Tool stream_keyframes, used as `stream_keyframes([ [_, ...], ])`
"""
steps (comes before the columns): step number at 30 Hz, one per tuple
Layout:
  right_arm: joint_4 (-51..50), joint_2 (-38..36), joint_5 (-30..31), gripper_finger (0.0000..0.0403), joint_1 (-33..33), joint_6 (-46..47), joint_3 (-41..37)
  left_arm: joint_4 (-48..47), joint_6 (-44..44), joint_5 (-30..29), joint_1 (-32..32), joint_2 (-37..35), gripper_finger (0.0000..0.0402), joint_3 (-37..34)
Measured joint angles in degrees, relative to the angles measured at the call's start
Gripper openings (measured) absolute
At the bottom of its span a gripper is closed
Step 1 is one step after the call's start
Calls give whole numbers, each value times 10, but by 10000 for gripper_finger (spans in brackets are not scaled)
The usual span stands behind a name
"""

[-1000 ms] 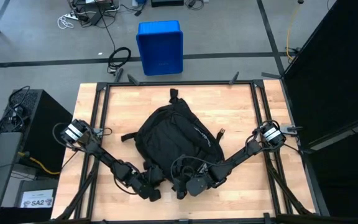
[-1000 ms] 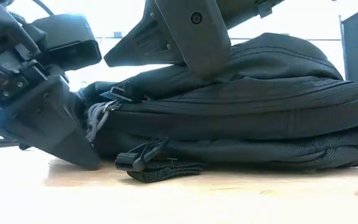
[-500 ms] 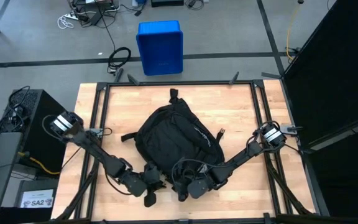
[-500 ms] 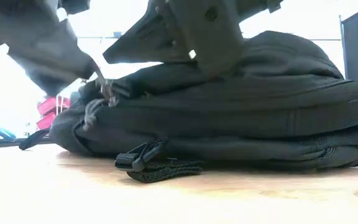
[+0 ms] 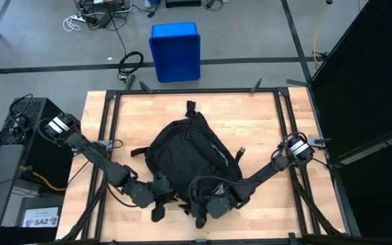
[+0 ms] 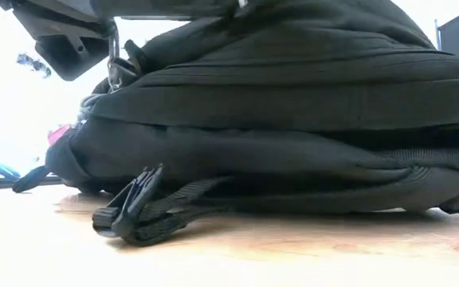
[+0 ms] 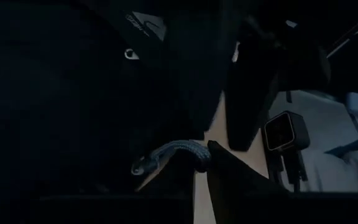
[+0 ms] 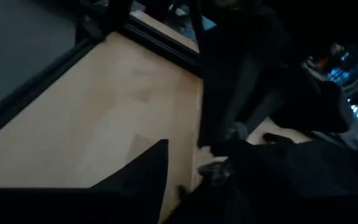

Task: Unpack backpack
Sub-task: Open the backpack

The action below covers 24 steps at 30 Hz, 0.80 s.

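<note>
black backpack [image 5: 189, 153] lies flat near the middle of the wooden desk [image 5: 257, 119], top handle toward the far edge, lower end toward the near edge. small white logo visible on its front panel. in the low view the pack fills most of the frame, with a strap buckle [image 6: 130, 209] resting on the desk surface at its near side.

left claw [image 5: 156, 197] sits at the near end of the pack, on the left side, fingers slightly apart at a grey zipper pull [image 7: 166, 154]; in the left wrist view the corded pull runs out from between the dark fingers against the black fabric.

right claw [image 5: 203, 207] is just beside it at the same near end of the pack, to the right, low over the desk. its fingers stand partly apart; whether they pinch fabric cannot be told from these views.

beyond the far edge, a blue bin [image 5: 175, 51] stands on the floor, with cables [image 5: 129, 62] near it.
</note>
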Motion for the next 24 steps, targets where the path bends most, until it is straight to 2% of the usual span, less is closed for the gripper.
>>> stream_keyframes([
  [8, -3, 0, -65, 123, -31, 50, 0, -10, 3, 13, 2, -1, 8, 0],
  [17, -2, 0, -96, 99, -41, 49, 0, -9, 15, 35, 3, -1, 8, 0],
  [24, -5, 0, -117, 106, -44, 47, 0, -10, 18, 59, 4, -3, 8, 0],
])
